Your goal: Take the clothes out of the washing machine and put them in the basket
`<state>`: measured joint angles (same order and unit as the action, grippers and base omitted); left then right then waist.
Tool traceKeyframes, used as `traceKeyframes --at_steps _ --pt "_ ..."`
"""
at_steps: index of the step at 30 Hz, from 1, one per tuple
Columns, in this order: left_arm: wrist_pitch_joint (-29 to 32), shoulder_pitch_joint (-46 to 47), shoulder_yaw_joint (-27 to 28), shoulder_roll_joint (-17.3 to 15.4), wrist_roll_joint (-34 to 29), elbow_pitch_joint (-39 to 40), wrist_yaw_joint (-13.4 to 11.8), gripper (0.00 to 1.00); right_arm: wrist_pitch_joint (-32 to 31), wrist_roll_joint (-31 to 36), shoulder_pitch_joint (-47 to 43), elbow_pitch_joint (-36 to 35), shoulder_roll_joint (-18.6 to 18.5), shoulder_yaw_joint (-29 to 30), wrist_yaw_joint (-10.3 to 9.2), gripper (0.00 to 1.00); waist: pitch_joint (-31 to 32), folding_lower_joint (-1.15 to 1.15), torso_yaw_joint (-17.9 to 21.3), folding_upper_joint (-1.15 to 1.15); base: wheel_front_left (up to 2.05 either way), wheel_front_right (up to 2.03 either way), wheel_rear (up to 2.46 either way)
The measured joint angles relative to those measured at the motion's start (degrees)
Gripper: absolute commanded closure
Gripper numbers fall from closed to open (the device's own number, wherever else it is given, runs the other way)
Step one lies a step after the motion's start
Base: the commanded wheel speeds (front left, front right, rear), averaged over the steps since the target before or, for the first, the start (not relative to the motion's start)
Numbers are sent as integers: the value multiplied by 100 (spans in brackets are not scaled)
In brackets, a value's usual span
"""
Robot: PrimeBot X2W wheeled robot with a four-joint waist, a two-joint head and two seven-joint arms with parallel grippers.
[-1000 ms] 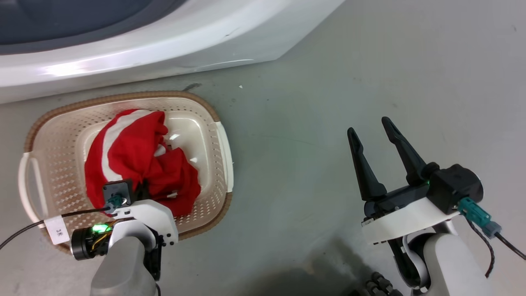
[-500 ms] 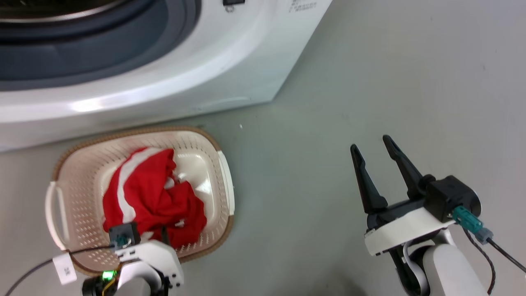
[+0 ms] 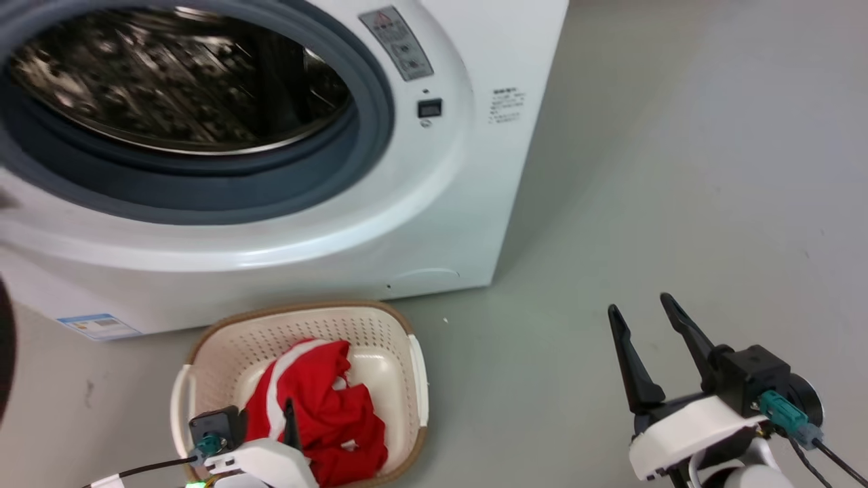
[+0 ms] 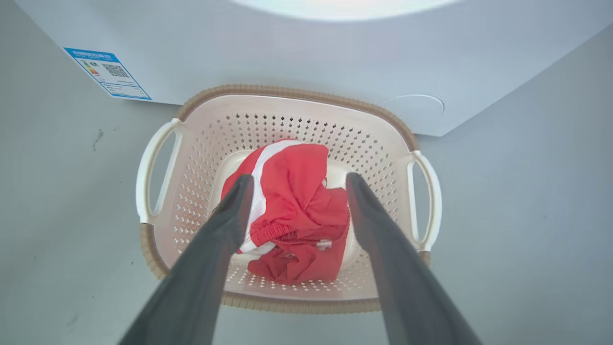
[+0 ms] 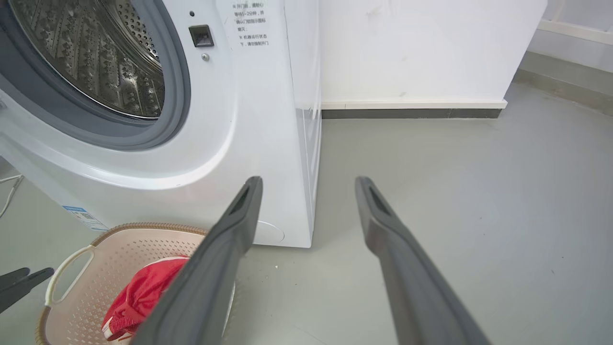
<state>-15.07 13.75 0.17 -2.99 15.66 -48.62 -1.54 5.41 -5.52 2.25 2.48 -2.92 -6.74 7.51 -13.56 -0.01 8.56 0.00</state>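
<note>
nearest, the left gripper (image 4: 299,178) hangs over the basket (image 4: 297,91), its two dark fingers spread wide with nothing between them, pointing down at the clothes (image 4: 292,206) without touching them. off to the right, well apart from the basket, the right gripper (image 3: 640,304) hovers above bare grey floor (image 3: 678,169), its fingers also parted wide and holding nothing

the clothes lie in a crumpled red heap in the middle of the basket's base, a white stripe running along the left side of the pile and a bit of gathered waistband showing toward the near edge. the basket stands on the floor with a white handle at either side and its brown rim up

just behind it rises the washing machine (image 3: 434,224), the basket's far rim close to the foot of the white front, nearer the machine's right corner. a blue sticker (image 4: 107,72) sits low on the left of that front. higher up, the grey rubber ring (image 3: 203,190) frames the open porthole, and the shiny perforated drum (image 3: 176,81) glints inside. beyond the machine's right side a white wall (image 5: 407,48) meets the floor along a dark skirting (image 5: 412,113)
</note>
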Motion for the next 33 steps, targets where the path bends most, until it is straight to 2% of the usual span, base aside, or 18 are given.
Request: traceKeyframes --at_steps 8,16,25,33 --pt "0 -372 -595 7 278 1336 -285 0 -194 63 -340 -354 -1 154 0 0 576 0 -370 0 0 0 0" --pt "0 -555 -744 8 -85 2468 -502 0 -347 146 -588 -603 -1 250 0 0 961 0 -595 0 0 0 0" --pt "0 -780 -929 -67 -733 3392 -517 0 -447 202 -851 -742 -1 441 0 0 1313 1 -699 0 0 0 0" --pt "85 -1037 -1022 -274 -888 3907 -513 0 -493 248 -997 -840 -1 533 0 0 1473 1 -801 0 0 0 0"
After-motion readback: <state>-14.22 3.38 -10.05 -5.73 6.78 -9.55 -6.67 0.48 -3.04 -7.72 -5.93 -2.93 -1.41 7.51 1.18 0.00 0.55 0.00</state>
